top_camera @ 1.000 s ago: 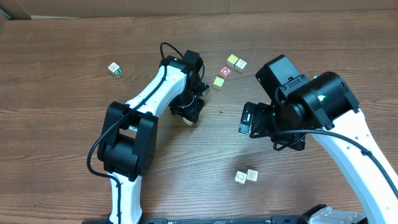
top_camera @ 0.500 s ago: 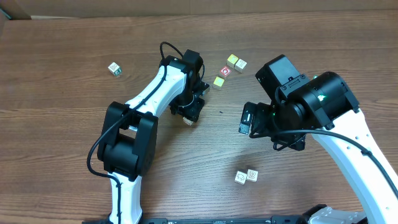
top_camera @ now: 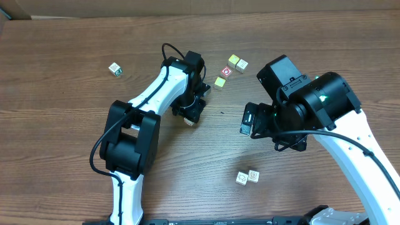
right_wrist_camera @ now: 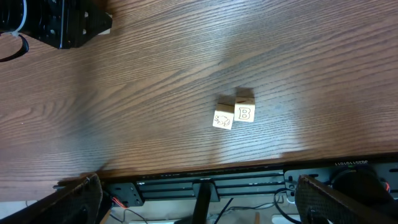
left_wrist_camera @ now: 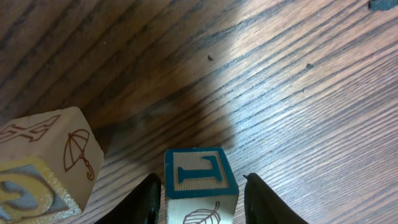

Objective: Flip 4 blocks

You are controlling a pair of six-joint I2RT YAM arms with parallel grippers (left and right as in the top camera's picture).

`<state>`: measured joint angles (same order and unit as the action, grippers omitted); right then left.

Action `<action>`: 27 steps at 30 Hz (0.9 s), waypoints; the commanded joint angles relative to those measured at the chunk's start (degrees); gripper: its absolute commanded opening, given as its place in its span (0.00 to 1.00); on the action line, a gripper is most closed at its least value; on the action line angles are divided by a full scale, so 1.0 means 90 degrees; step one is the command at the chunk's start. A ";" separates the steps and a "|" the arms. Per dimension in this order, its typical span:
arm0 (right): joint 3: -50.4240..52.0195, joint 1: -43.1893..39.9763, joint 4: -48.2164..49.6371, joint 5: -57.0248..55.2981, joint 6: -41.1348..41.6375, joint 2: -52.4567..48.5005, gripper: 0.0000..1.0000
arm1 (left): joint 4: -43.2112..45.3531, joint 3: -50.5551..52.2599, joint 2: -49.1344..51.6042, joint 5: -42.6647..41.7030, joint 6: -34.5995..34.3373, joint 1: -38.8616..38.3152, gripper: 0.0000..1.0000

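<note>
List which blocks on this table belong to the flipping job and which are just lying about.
Likely for the job: blue-framed I block; umbrella block; B block; line-drawing block beside it.
Lying about: green-edged block; red-faced block; lone yellow block; yellow-and-tan pair.

Left pincer low, part-closed; right pincer aloft, wide open.

The overhead camera looks straight down from high up and takes in most of the table. The left wrist camera sits very near the wood, facing down at an I block. The right wrist camera looks down from higher, and its block pair also shows in the overhead view.
</note>
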<state>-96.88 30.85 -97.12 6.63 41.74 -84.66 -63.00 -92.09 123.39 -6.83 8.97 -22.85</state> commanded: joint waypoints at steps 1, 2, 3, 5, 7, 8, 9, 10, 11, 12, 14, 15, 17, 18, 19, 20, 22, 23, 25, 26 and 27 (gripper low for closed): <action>0.0032 0.0036 0.0012 -0.0015 -0.0022 0.0022 1.00 | 0.0024 -0.0100 0.0112 -0.0070 -0.0078 0.0012 0.34; 0.0032 0.0036 0.0012 -0.0012 -0.0019 0.0022 1.00 | 0.0027 -0.0100 0.0112 -0.0070 -0.0078 0.0012 0.31; 0.0032 0.0036 0.0012 -0.0012 -0.0022 0.0022 1.00 | 0.0029 -0.0100 0.0112 -0.0070 -0.0097 0.0012 0.27; 0.0032 0.0034 0.0010 -0.0012 -0.0022 0.0022 1.00 | 0.0032 -0.0100 0.0112 -0.0070 -0.0097 0.0024 0.15; 0.0032 0.0034 0.0010 -0.0012 -0.0022 0.0022 1.00 | 0.0024 -0.0100 0.0112 -0.0070 -0.0109 0.0041 0.13; 0.0032 0.0036 0.0010 -0.0012 -0.0022 0.0022 1.00 | 0.0017 -0.0100 0.0112 -0.0049 -0.0170 0.0044 0.12; 0.0032 0.0034 0.0010 -0.0015 -0.0022 0.0022 1.00 | 0.0002 -0.0100 0.0112 -0.0051 -0.0216 0.0044 0.11; 0.0032 0.0034 0.0010 -0.0015 -0.0022 0.0022 1.00 | -0.0007 -0.0100 0.0112 -0.0051 -0.0282 0.0046 0.10; 0.0032 0.0034 0.0012 -0.0015 -0.0022 0.0022 1.00 | -0.0032 -0.0109 0.0107 -0.0051 -0.0367 0.0044 0.10; 0.0032 0.0034 0.0012 -0.0015 -0.0022 0.0022 1.00 | -0.0075 -0.0129 0.0095 -0.0053 -0.0457 0.0044 0.10; 0.0032 0.0034 0.0024 -0.0017 -0.0022 0.0022 1.00 | -0.0165 -0.0177 0.0058 -0.0061 -0.0721 0.0044 0.09; 0.0032 0.0034 0.0041 -0.0019 -0.0022 0.0022 1.00 | -0.0226 -0.0221 0.0007 -0.0095 -0.0850 0.0044 0.07; 0.0032 0.0034 0.0080 -0.0102 -0.0017 0.0022 1.00 | -0.0355 -0.0325 -0.0129 -0.0248 -0.1030 0.0046 0.05; 0.0032 0.0034 0.0102 -0.0185 -0.0017 0.0022 1.00 | -0.0408 -0.0379 -0.0223 -0.0362 -0.1088 0.0044 0.05; 0.0032 0.0029 0.0117 -0.0255 -0.0017 0.0022 1.00 | -0.0447 -0.0427 -0.0359 -0.0469 -0.1151 0.0044 0.04; 0.0032 0.0002 0.0136 -0.0500 0.0015 0.0022 1.00 | -0.0457 -0.0449 -0.0690 -0.0646 -0.1226 0.0044 0.04; 0.0032 -0.0066 0.0134 -0.0736 0.0032 0.0022 1.00 | -0.0461 -0.0447 -0.1073 -0.0695 -0.1324 0.0039 0.04; 0.0032 -0.0119 0.0134 -0.0780 0.0032 0.0022 1.00 | -0.0493 -0.0447 -0.1275 -0.0699 -0.1336 0.0036 0.04; 0.0032 -0.0238 0.0134 -0.0782 0.0027 0.0022 1.00 | -0.0551 -0.0435 -0.1569 -0.0695 -0.1358 0.0036 0.04; 0.0032 -0.0352 0.0131 -0.0809 0.0024 0.0022 1.00 | -0.0588 -0.0408 -0.1724 -0.0692 -0.1379 0.0036 0.05; 0.0032 -0.0437 0.0131 -0.0845 0.0024 0.0022 1.00 | -0.0631 -0.0374 -0.1851 -0.0690 -0.1384 0.0036 0.04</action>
<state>-96.88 29.21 -96.07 1.89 41.78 -84.66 -67.90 -94.24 113.14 -11.31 -1.61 -22.74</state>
